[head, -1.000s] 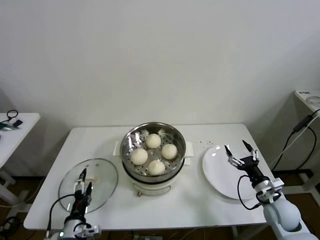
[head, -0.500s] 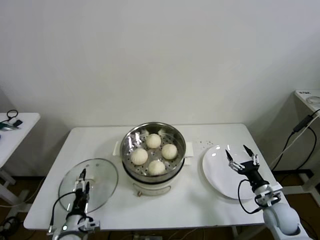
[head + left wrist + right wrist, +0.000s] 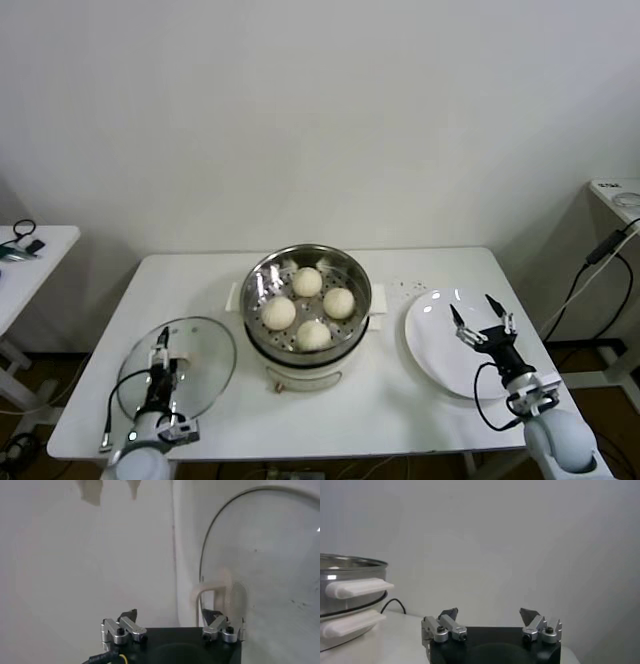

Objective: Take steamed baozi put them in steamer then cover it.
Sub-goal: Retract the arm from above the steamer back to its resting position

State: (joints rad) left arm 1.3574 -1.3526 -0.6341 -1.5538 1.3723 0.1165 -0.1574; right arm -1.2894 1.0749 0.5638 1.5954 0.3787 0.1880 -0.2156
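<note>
All four baozi [image 3: 307, 282] sit in the steamer [image 3: 262, 277] — the cover [image 3: 205, 352] waits on the surface, both grippers' jaws released.

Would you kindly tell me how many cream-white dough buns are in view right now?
4, all inside the shiny round steel steamer basket: one at the back, one right, one left, one front. None appears hidden.

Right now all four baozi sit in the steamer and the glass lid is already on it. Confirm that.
Not quite. The four baozi are in the steamer, but the glass lid is not on it: the head view shows it lying on the table to the steamer's left.
</note>
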